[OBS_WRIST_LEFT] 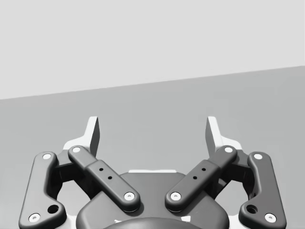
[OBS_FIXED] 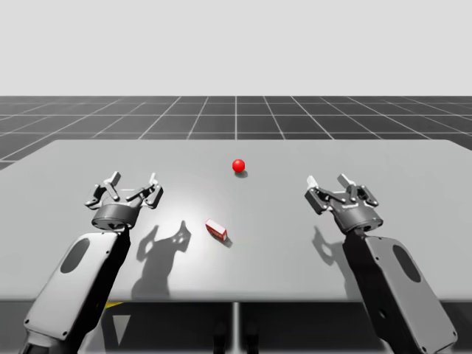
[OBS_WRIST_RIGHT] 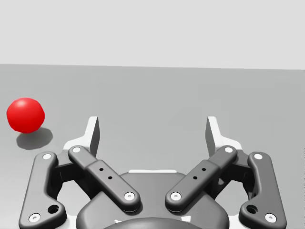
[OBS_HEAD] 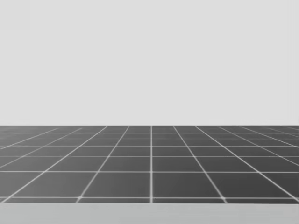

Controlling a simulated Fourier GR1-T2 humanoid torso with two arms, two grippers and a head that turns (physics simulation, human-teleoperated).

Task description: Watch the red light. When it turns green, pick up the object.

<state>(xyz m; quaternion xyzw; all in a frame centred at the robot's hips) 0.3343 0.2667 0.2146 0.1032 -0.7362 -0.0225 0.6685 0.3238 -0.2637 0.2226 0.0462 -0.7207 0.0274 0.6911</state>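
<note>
A red ball light [OBS_FIXED: 238, 165] sits on the grey table [OBS_FIXED: 369, 162] toward the back middle; it is red. A small red and white box [OBS_FIXED: 216, 230] lies in front of it, between my two arms. My left gripper [OBS_FIXED: 133, 186] hovers open to the left of the box with nothing between its fingers. My right gripper [OBS_FIXED: 329, 184] hovers open at the right, also holding nothing. In the right wrist view the red light [OBS_WRIST_RIGHT: 25, 115] stands ahead of and beside my right gripper [OBS_WRIST_RIGHT: 152, 131]. My left gripper [OBS_WRIST_LEFT: 152, 131] faces bare table.
The table's front edge [OBS_FIXED: 236, 301] runs well below the box. A dark gridded floor [OBS_HEAD: 149, 163] lies beyond the table.
</note>
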